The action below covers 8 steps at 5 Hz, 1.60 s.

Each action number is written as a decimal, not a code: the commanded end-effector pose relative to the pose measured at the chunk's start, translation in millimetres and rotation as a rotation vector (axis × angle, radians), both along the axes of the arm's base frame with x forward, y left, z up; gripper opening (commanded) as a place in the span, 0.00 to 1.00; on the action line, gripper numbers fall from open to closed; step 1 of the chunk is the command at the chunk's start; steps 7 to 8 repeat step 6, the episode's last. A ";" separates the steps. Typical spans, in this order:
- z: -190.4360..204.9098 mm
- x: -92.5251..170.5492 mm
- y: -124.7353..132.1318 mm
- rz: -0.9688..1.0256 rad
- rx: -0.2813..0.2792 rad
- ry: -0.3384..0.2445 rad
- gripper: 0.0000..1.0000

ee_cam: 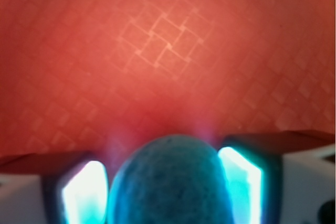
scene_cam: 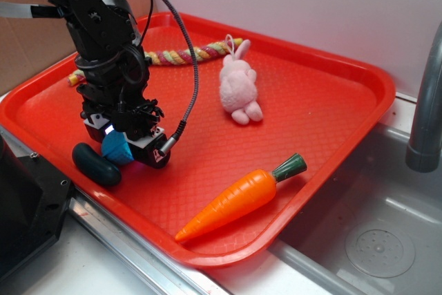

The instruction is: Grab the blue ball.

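Observation:
The blue ball (scene_cam: 114, 148) is a small turquoise ball at the front left of the red tray (scene_cam: 324, 94). My gripper (scene_cam: 124, 144) points down over it, with the ball between the fingers just at the tray floor. In the wrist view the ball (ee_cam: 170, 182) fills the gap, and both lit fingers (ee_cam: 84, 190) press on its sides so that it looks squeezed to an oval. The gripper (ee_cam: 163, 187) is shut on the ball.
A dark green bean-shaped toy (scene_cam: 96, 164) lies right beside the ball on the left. An orange toy carrot (scene_cam: 238, 198) lies at the tray's front. A pink plush bunny (scene_cam: 238, 89) and a braided rope (scene_cam: 173, 54) lie behind. A sink (scene_cam: 373, 240) and a grey pipe (scene_cam: 425, 108) are on the right.

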<state>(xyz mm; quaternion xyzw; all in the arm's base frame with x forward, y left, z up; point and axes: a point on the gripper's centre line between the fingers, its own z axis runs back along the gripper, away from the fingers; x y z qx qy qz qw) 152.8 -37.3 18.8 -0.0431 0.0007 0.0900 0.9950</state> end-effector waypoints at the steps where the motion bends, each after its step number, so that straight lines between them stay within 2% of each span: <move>1: 21.0 1.6 6.5 0.017 -0.050 -0.025 0.00; 3: 89.8 32.1 22.4 0.029 -0.008 0.016 0.00; 4: 126.1 40.4 33.3 0.037 -0.019 -0.002 0.00; 5: 159.6 45.5 47.1 0.064 0.000 -0.052 0.00; 8: 163.8 49.4 52.7 0.073 0.013 -0.068 0.00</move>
